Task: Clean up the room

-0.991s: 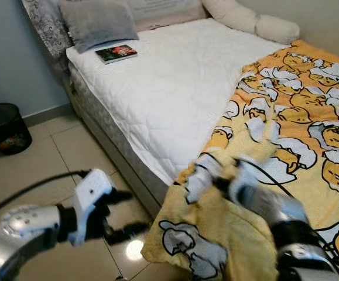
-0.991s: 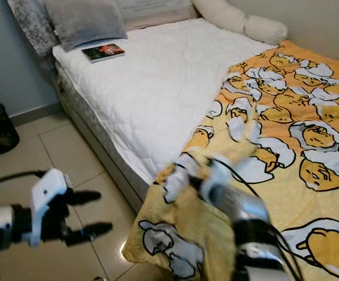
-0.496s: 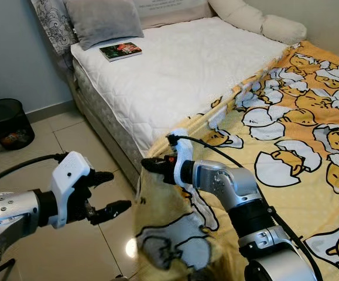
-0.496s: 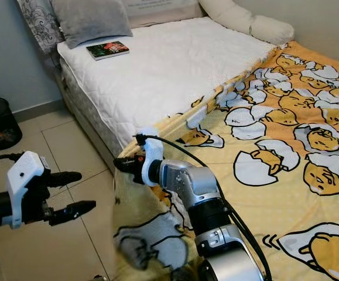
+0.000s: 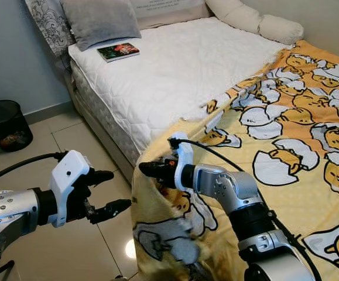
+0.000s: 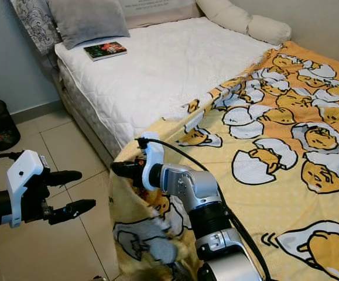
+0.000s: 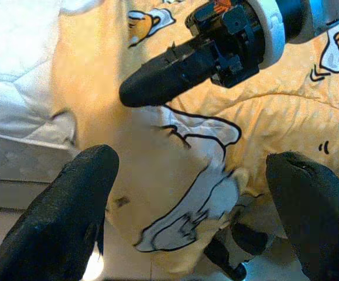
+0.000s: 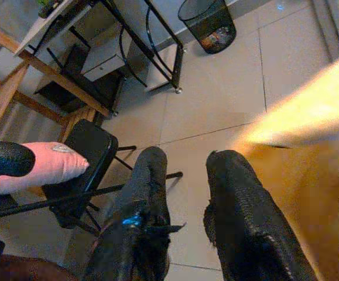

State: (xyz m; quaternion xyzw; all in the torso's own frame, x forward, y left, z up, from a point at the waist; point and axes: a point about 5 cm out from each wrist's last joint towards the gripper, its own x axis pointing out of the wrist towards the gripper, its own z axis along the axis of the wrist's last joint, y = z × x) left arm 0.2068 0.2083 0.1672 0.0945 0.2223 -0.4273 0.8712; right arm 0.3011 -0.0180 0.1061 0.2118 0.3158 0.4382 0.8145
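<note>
A yellow blanket (image 5: 286,146) printed with cartoon eggs covers the right half of the bed and hangs over its near corner (image 5: 157,234) toward the floor. My right gripper (image 5: 144,170) lies just above that draped edge and points left. Its fingers (image 8: 151,193) are slightly apart, and I see no cloth between them. The blanket (image 8: 310,117) shows as a blur beside them. My left gripper (image 5: 119,189) is open over the floor tiles, left of the hanging blanket. Its two fingers (image 7: 81,199) frame the right gripper (image 7: 157,79) and the cloth.
The white mattress (image 5: 175,70) carries a book (image 5: 117,51) near a grey pillow (image 5: 96,20), with white pillows (image 5: 257,20) along the wall. A black waste bin (image 5: 5,124) stands on the tiled floor at far left. A folding chair (image 8: 87,152) and a desk frame stand further off.
My right gripper swept left from over the bed to its near corner, dragging the blanket. The blanket has now settled over that corner. My left gripper rose slightly.
</note>
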